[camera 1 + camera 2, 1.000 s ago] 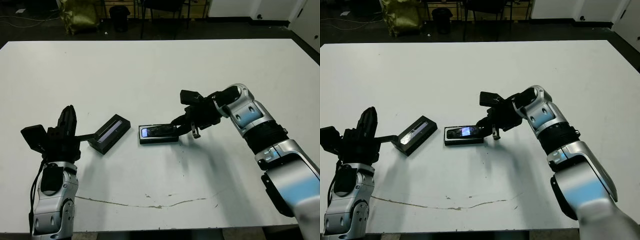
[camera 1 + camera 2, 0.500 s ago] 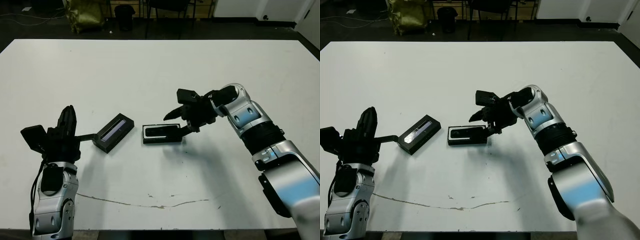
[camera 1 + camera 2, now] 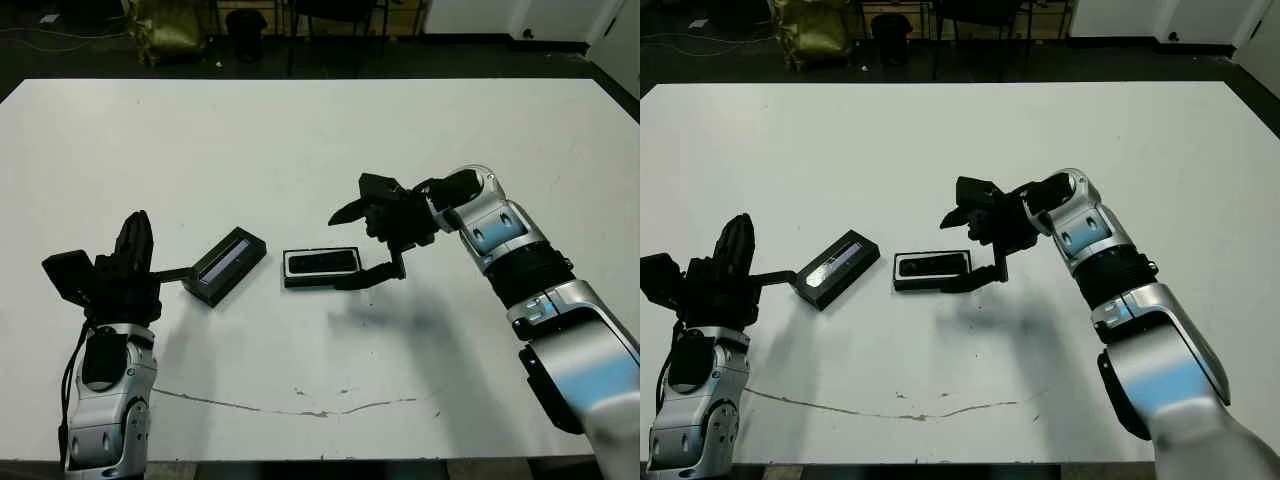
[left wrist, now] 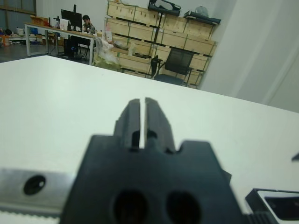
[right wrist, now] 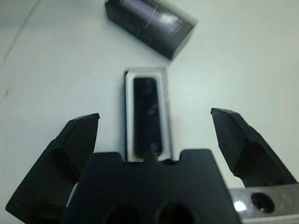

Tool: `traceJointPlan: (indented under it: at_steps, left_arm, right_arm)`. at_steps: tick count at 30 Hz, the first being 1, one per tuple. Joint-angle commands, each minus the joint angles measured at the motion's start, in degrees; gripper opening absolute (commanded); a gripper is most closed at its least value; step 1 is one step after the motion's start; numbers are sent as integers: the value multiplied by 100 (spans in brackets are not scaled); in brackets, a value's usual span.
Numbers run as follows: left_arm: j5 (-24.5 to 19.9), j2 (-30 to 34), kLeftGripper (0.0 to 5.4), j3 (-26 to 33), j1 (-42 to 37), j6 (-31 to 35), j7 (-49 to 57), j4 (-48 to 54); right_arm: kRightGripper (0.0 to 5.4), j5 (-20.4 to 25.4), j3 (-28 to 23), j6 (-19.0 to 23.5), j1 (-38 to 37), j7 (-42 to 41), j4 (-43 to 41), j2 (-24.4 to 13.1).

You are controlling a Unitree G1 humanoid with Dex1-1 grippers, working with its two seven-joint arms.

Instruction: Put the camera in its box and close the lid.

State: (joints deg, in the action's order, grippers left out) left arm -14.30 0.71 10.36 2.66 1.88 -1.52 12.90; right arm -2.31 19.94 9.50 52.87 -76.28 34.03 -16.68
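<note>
While our left end effector point(image 3: 133, 240) rests pinched together and empty at the counter's point(image 3: 300, 130) near left, we see the lid point(image 3: 226, 265) beside it, then the camera point(image 3: 322, 263) lying in the box point(image 3: 320, 280), and our right end effector point(image 3: 368, 243) spread wide, empty, just beyond.

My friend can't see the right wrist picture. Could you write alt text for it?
A slim black camera lies inside a shallow white-lined black box on a white table, framed by the open right gripper. A black lid with a pale stripe lies beyond.
</note>
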Motion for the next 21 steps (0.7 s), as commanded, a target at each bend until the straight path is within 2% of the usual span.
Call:
traceJointPlan:
  at_steps: [1,5,8,15,21]
  left_arm:
    - [28,10,0,4,104,80,12,-51]
    - [-6,12,0,14,102,74,-18,-70]
    - [2,2,0,6,104,74,-15,-67]
    - [22,-13,0,-2,109,80,-10,-73]
    - [37,-13,0,-6,107,36,-34,-102]
  right_arm:
    - [539,174,-366,598,-439,626,-957,-118]
    - [519,280,-748,1061,-1096,1624,-2308,-116]
    - [458,299,-939,1251,-1540,2324,-3174,-75]
    - [296,350,-1295,1228,-2519,3848,-4459,218]
    - [156,205,-1270,995,-3105,4732,-4924,351]
